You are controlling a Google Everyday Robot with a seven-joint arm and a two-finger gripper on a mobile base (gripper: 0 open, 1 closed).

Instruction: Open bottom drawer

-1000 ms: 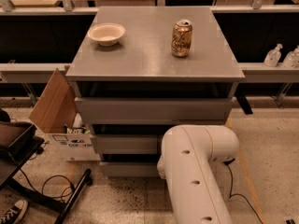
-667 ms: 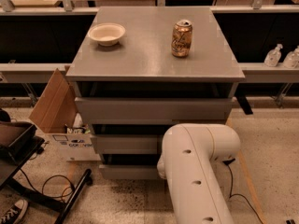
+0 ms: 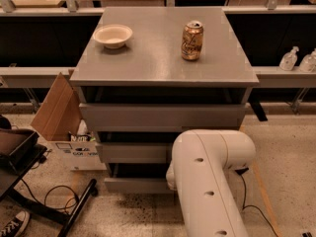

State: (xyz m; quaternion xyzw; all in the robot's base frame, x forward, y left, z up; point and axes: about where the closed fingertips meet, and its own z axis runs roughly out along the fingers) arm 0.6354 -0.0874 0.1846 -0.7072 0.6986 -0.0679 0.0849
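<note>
Claw behind arm [image 3: 207,181], by bottom drawer [image 3: 136,185]

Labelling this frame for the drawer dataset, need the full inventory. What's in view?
Matte-grey cabinet top: 1, grey, centre.
Shallow cream bowl: 1, cream, on the top, left rear.
Gold soda can: 1, gold-brown, upright on the top, right of the bowl.
Handle-less grey drawer fronts: 3, stacked; top drawer widest, middle drawer, bottom drawer narrowest.
Brown cardboard box: 1, floor, left of the cabinet.
Clear bottles: 2, right ledge.
Black cables: floor, lower left.
Sneaker: 1, black-and-white, bottom-left corner.
White robot arm: 1, foreground, covering the right of the lower drawers.
Gripper: not in view.
</note>
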